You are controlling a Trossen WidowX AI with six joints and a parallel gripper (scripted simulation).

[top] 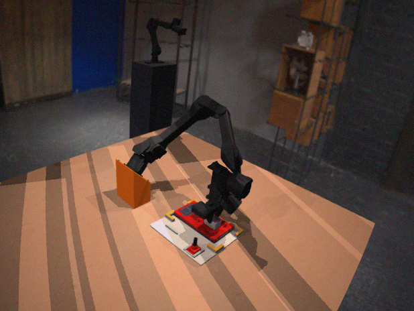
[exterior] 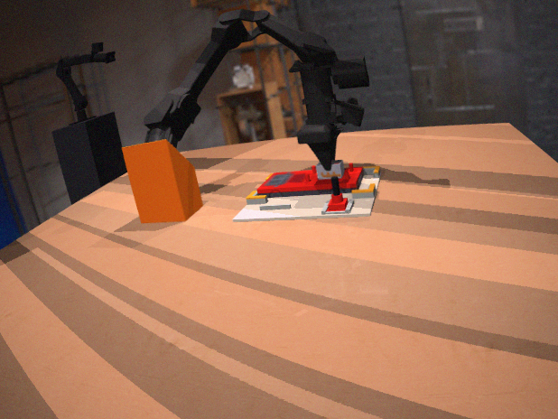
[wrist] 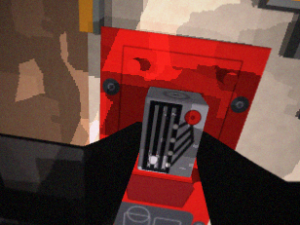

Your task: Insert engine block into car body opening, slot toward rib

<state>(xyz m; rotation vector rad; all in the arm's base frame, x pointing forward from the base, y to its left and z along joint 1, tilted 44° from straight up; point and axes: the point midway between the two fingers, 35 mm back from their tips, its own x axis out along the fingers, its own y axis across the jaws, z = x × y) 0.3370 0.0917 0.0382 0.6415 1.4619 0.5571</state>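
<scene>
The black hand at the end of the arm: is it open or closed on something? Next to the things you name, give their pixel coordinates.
Closed on the grey engine block point(top: 213, 223) point(exterior: 330, 170) point(wrist: 170, 132): the wrist view shows the block pinched between its two dark fingers.
</scene>
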